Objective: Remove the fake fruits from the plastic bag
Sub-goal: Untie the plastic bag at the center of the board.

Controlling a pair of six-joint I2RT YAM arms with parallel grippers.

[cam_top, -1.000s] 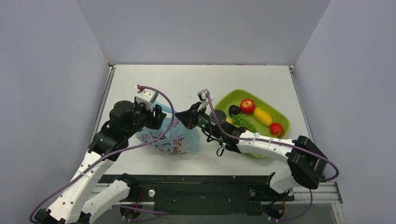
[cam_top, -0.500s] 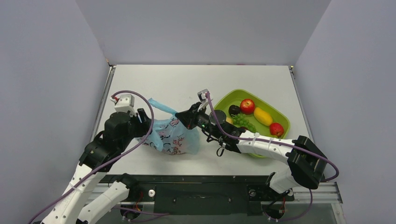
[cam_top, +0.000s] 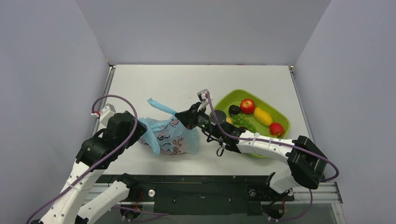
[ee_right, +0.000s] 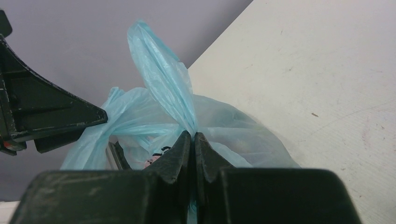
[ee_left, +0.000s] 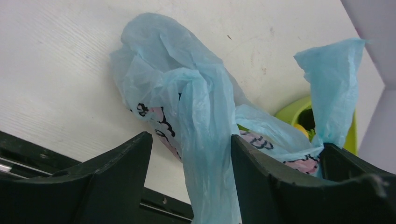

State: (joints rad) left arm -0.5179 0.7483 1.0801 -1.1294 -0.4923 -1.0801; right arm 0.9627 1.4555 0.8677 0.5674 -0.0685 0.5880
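The light-blue plastic bag (cam_top: 172,136) with black drawings lies on the table left of centre. My right gripper (cam_top: 183,118) is shut on a twisted handle of the bag at its right top, and the wrist view shows the jaws (ee_right: 192,136) pinching the film. My left gripper (cam_top: 139,133) is at the bag's left end. Its jaws stand open with a hanging strand of the bag (ee_left: 205,154) between them, the strand lying against the right finger (ee_left: 261,172). The fake fruits are in the green tray.
A green tray (cam_top: 223,102) stands right of the bag, holding a red apple (cam_top: 247,106), a yellow mango (cam_top: 262,116), green grapes (cam_top: 243,121) and a dark plum (cam_top: 234,110). A loose bag handle (cam_top: 158,104) sticks up. Grey walls enclose the table.
My left arm has swung left and toward the near edge, away from the bag's top. The bag's left side is drawn out leftward and one handle now stands free. The right arm has stayed still.
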